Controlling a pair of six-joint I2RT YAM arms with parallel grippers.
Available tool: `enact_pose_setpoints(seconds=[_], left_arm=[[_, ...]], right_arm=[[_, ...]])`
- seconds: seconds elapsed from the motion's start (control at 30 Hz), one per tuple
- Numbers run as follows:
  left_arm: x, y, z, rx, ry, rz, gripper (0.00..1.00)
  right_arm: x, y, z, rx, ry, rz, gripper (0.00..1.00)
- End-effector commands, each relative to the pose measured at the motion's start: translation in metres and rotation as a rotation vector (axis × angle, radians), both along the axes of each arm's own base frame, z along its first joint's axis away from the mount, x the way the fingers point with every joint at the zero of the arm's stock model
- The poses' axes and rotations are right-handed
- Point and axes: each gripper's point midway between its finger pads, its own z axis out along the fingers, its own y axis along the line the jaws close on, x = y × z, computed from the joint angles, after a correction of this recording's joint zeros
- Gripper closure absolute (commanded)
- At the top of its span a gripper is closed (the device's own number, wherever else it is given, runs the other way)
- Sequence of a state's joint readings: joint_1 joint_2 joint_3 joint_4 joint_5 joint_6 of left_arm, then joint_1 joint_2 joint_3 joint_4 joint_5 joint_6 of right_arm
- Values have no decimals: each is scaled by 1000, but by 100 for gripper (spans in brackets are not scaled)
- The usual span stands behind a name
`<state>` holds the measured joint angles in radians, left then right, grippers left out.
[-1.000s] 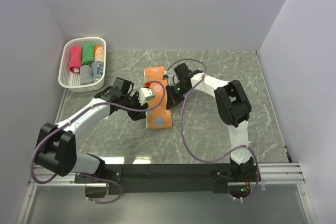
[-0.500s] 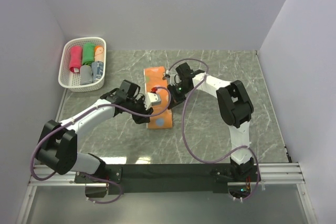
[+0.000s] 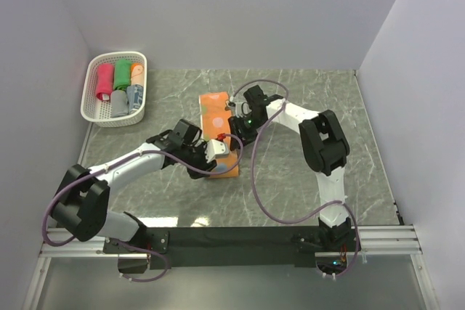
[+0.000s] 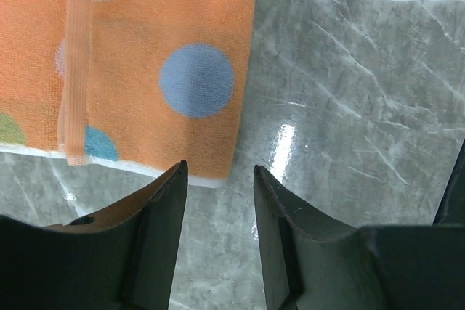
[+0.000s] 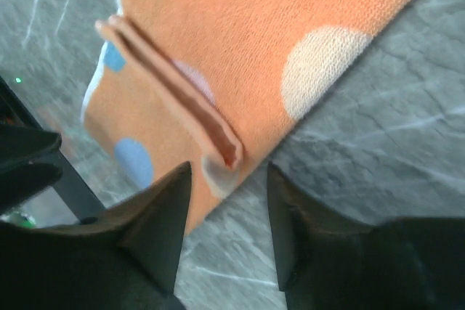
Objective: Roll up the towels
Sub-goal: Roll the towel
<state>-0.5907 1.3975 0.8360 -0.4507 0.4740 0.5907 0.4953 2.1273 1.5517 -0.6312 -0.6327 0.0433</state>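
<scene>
An orange towel [image 3: 216, 110] with coloured dots lies flat on the marble table, a narrow raised fold [image 5: 174, 85] running across it. My right gripper [image 5: 229, 168] is open just off the towel's edge, the end of the fold lying free in front of its fingertips. In the top view the right gripper [image 3: 234, 125] is at the towel's right side. My left gripper [image 4: 218, 172] is open and empty over bare table at the towel's near corner, close to a blue dot [image 4: 196, 80]. From above, the left gripper [image 3: 220, 156] hovers over the towel's near end.
A white perforated basket [image 3: 91, 70] stands at the back left holding rolled towels: pink [image 3: 104, 81], green [image 3: 122, 74], orange [image 3: 136, 72] and grey-blue [image 3: 134, 97]. White walls close in the table on the left, back and right.
My right gripper has opened and let go of the towel's fold. My left arm has moved right and nearer, down along the towel to its near end.
</scene>
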Motion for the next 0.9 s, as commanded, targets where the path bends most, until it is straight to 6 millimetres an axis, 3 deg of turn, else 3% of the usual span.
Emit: enact_pose_setpoints(seconds=[0.0, 0.03, 0.07, 0.13, 0.17, 0.27, 0.3, 0.37, 0.43, 0.5, 0.63, 0.67, 0.77, 0.87], left_arm=[[2, -4, 11, -48, -62, -26, 52], [1, -4, 21, -81, -82, -19, 52], [5, -1, 26, -104, -83, 15, 52], [9, -1, 47, -203, -44, 90, 51], [22, 7, 60, -241, -35, 152, 51], [27, 13, 88, -356, 60, 234, 51], [28, 14, 95, -376, 68, 247, 51], [32, 17, 116, -425, 54, 287, 51], [35, 20, 129, -448, 26, 322, 51], [37, 25, 134, -456, 14, 345, 51], [36, 32, 126, -435, 18, 366, 51], [34, 34, 121, -428, 19, 366, 51], [30, 37, 112, -405, 3, 348, 51], [26, 41, 99, -360, -9, 313, 51]], right_arm=[[7, -5, 61, 82, -139, 13, 45], [4, -4, 68, 104, -152, 19, 39], [-2, 3, 81, 171, -158, 45, 39], [-16, 9, 95, 252, -121, 62, 46], [-24, 18, 106, 341, -89, 90, 50], [-45, 37, 101, 446, 80, 99, 69], [-58, 43, 98, 484, 189, 103, 72], [-66, 61, 99, 547, 204, 141, 75], [-89, 72, 95, 567, 332, 135, 76], [-98, 80, 88, 586, 376, 130, 78], [-112, 86, 56, 545, 430, 123, 80], [-113, 83, 38, 502, 470, 96, 80], [-104, 75, 0, 438, 463, 51, 78], [-98, 73, -22, 413, 493, 20, 78]])
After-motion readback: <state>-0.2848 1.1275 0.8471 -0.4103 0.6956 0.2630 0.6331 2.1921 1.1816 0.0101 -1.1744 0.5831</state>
